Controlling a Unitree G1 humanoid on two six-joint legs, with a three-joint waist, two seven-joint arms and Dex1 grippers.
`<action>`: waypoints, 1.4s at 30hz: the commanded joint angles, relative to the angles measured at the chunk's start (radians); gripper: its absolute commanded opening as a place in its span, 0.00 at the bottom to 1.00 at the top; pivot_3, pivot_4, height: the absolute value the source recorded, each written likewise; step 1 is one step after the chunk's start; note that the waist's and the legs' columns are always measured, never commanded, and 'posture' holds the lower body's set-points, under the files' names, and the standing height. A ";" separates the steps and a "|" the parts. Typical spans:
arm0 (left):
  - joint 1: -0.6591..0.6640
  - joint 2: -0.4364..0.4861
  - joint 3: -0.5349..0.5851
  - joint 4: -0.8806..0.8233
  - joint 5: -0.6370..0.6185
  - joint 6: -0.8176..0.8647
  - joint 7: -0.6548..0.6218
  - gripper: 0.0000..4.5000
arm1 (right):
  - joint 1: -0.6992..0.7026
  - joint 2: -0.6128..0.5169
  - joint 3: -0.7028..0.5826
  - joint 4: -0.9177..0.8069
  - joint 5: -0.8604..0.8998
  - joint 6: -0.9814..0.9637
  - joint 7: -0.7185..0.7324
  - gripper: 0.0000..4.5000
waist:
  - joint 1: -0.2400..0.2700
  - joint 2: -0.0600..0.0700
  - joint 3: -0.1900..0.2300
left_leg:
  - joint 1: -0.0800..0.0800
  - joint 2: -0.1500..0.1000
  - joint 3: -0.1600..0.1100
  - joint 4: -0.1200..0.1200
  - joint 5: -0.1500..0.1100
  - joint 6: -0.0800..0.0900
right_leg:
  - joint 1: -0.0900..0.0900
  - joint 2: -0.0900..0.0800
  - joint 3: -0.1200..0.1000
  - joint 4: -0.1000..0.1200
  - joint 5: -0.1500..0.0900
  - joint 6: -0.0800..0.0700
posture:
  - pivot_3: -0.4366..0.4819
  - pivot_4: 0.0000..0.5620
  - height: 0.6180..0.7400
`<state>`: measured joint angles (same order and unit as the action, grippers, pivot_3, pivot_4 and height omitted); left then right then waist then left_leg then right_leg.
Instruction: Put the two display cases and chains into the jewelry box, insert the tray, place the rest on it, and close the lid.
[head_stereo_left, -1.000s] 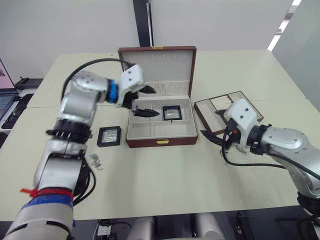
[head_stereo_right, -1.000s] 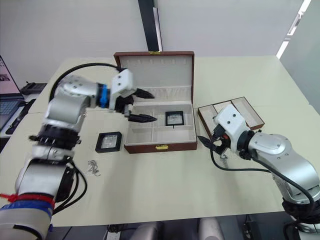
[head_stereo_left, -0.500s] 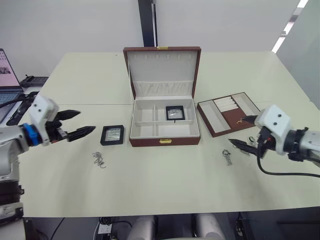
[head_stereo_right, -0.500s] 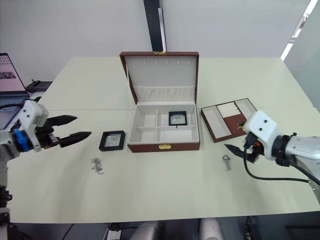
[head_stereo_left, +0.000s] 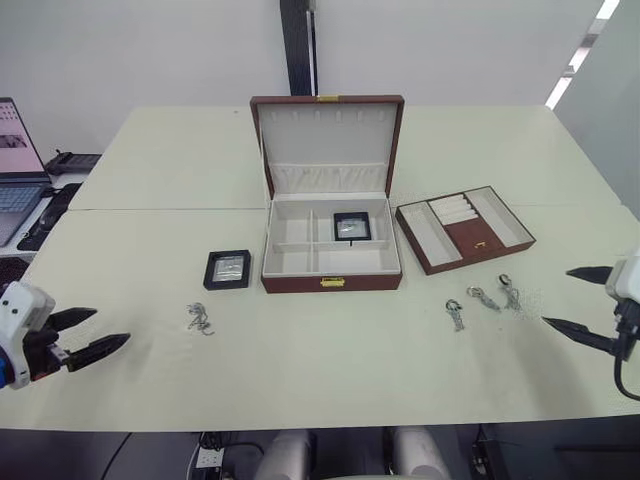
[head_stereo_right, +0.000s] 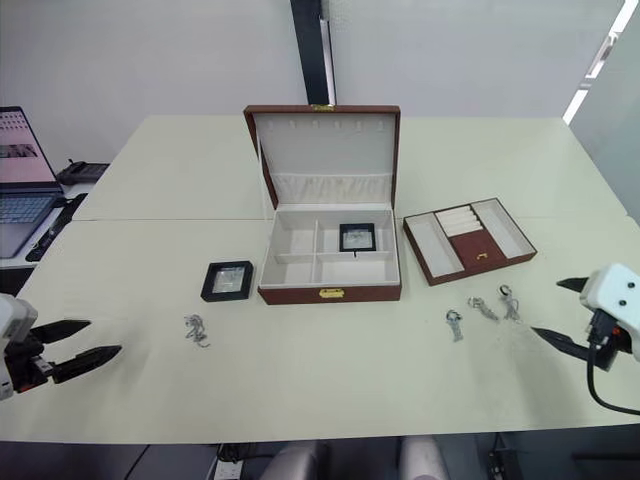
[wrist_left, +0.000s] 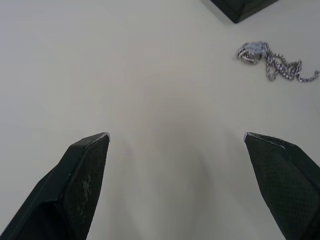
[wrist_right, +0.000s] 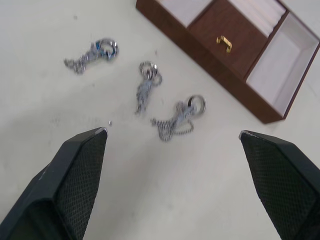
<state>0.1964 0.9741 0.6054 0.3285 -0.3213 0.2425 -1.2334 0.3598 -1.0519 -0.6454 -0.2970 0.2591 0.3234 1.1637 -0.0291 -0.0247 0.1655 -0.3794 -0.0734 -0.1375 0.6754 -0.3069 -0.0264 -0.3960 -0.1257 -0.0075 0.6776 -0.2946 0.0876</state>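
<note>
The jewelry box (head_stereo_left: 331, 283) stands open mid-table with its lid (head_stereo_left: 327, 140) upright. One display case (head_stereo_left: 351, 226) lies in its back right compartment. The other display case (head_stereo_left: 227, 269) sits on the table left of the box. The chains (head_stereo_left: 200, 318) lie in front of that case, also seen as chains (wrist_left: 272, 62) in the left wrist view. The tray (head_stereo_left: 464, 226) rests right of the box. The rest, three silvery pieces (wrist_right: 147, 82), lie before the tray. My left gripper (head_stereo_left: 110, 327) is open near the front left edge. My right gripper (head_stereo_left: 557, 297) is open at the right edge.
A laptop (head_stereo_left: 15, 165) and a black device (head_stereo_left: 68, 160) sit at the far left. A dark post (head_stereo_left: 297, 45) rises behind the table. A seam runs across the table behind the box's base.
The left arm has drawn back from over the box to the front left edge. The right arm has pulled away from the silvery pieces to the right edge. Both stay open and empty.
</note>
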 joint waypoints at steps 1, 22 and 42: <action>0.041 0.000 0.049 -0.005 -0.027 -0.026 -0.003 0.99 | 0.053 0.008 -0.074 0.044 -0.008 -0.026 0.040 1.00 | 0.001 0.000 0.000 | 0.001 0.000 0.000 0.000 0.000 0.000 | 0.001 0.000 0.000 -0.001 0.000 0.000 | 0.48 0.27 1.00; 0.159 -0.083 0.099 -0.216 -0.144 0.119 0.111 0.99 | -0.034 0.013 0.029 -0.001 0.054 -0.032 0.042 1.00 | -0.004 0.003 -0.001 | 0.018 0.013 0.004 -0.012 -0.003 0.001 | 0.018 0.005 0.000 -0.015 0.001 -0.002 | 0.48 0.27 1.00; 0.247 -0.557 0.096 -0.901 -0.360 0.420 0.746 0.99 | -0.926 0.230 0.736 -0.172 0.357 0.342 0.014 1.00 | 0.031 0.002 -0.002 | 0.015 0.012 0.001 -0.011 -0.001 -0.005 | 0.017 0.004 -0.003 -0.019 0.002 -0.003 | 0.48 0.27 1.00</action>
<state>0.4460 0.4234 0.7083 -0.5158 -0.6641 0.6468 -0.5442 -0.5495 -0.8237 0.0878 -0.4622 0.6012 0.6573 1.1767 0.0014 -0.0227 0.1639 -0.3643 -0.0611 -0.1363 0.6645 -0.3079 -0.0312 -0.3786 -0.1213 -0.0104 0.6589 -0.2927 0.0841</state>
